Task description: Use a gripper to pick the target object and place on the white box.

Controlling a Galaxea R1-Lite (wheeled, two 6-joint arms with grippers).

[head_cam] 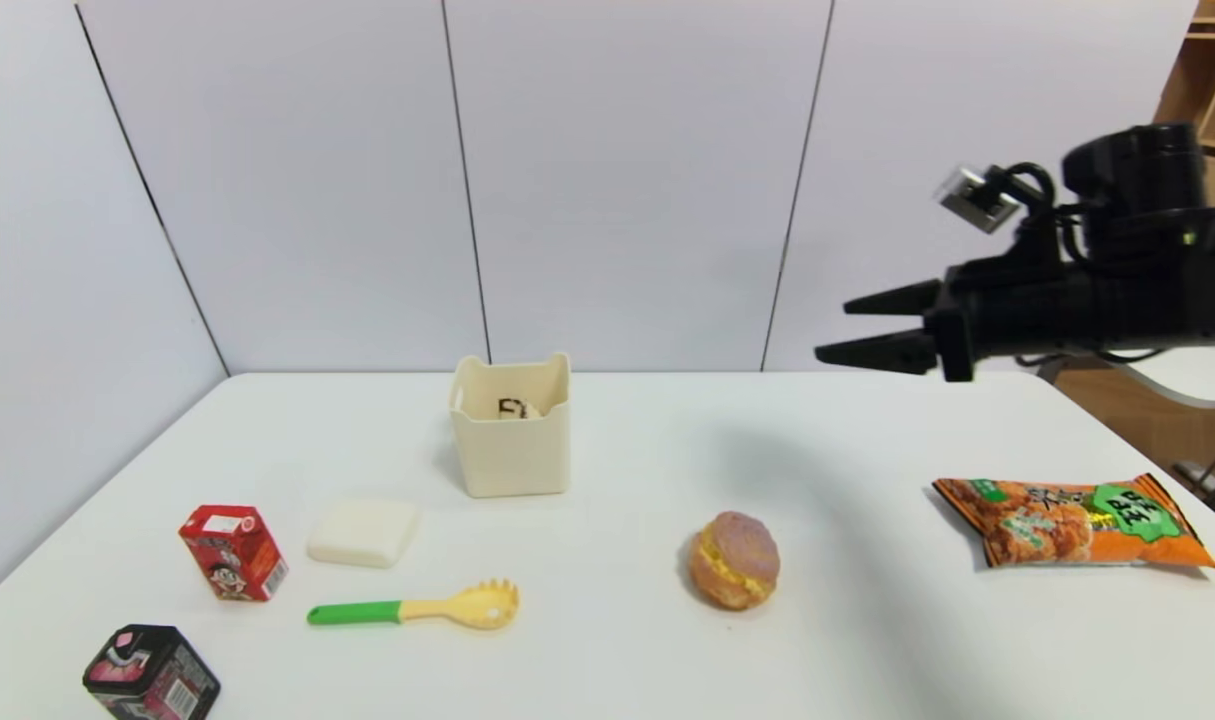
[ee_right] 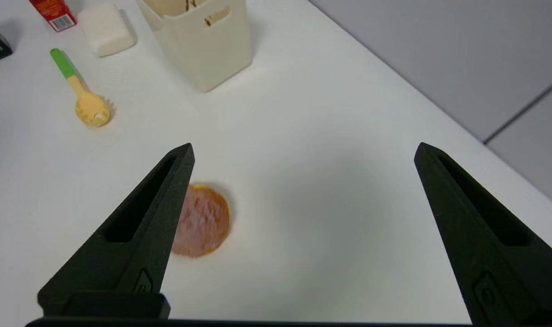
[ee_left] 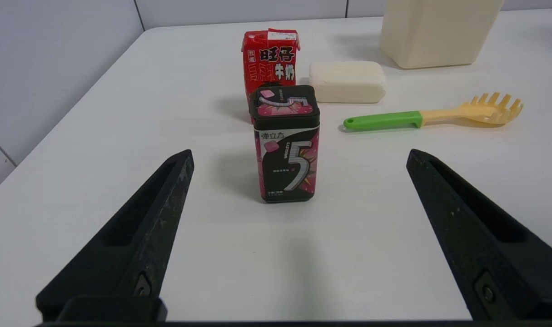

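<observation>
The cake slice sits inside the white box; rightward, the right tool hangs spread and empty.

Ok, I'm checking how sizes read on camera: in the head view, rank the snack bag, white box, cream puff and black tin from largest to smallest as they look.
1. Snack bag
2. White box
3. Black tin and cream puff: too close to rank, and the tin is cut off.
</observation>
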